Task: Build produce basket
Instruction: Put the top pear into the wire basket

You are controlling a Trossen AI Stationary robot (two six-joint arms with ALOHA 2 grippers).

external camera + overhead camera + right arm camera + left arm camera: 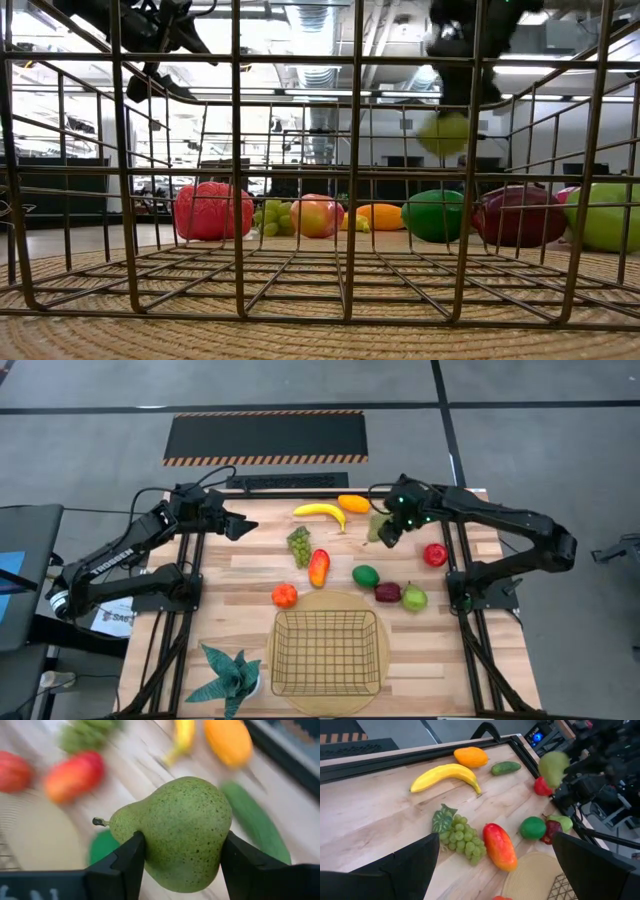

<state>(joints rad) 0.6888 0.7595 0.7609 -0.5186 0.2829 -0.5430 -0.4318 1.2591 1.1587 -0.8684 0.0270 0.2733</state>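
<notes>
From above, my right tool (385,528) hangs beyond the empty basket (326,652). Low view: pear (443,133) lifted over the desk. Right wrist: tool pinching the pear; carrying step, next a drop into the basket. Left tool (495,870) spread, waiting.

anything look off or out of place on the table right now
Nothing stands out. The fruit lies loose on the table, none spilled. The basket sits upright and empty on its mat. The right gripper holds the pear above the table; the left gripper hovers open.
</notes>
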